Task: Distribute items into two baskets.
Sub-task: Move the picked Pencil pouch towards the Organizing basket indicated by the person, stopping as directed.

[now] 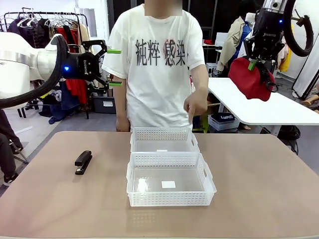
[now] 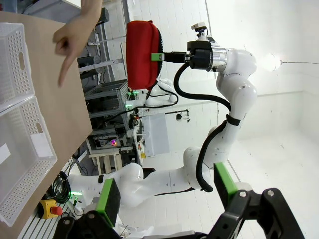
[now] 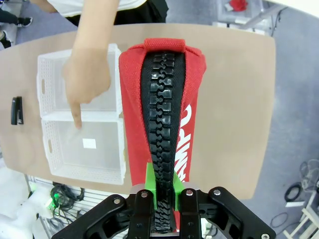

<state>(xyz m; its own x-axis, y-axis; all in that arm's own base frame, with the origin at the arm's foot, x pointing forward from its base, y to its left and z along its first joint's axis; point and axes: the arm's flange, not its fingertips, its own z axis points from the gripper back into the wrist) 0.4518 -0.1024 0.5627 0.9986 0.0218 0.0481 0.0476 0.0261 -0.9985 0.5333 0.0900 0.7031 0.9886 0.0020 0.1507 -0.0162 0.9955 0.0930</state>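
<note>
My right gripper (image 1: 254,64) hangs high above the table's right side, shut on the red pouch (image 1: 251,78). In the right wrist view the pouch (image 3: 164,114) stands between the green pads (image 3: 152,186), black zipper facing the camera. The black stapler (image 1: 83,162) lies on the table at the left. Two white lattice baskets sit end to end in the middle, the near one (image 1: 169,198) about the same size as the far one (image 1: 162,133). My left gripper (image 1: 113,67) is raised at the left, open and holding nothing.
The person stands at the far side. One hand (image 1: 196,105) points a finger down over the far basket's right corner. From the left wrist I see the pouch (image 2: 142,52), the hand (image 2: 75,35) and a basket wall (image 2: 20,64).
</note>
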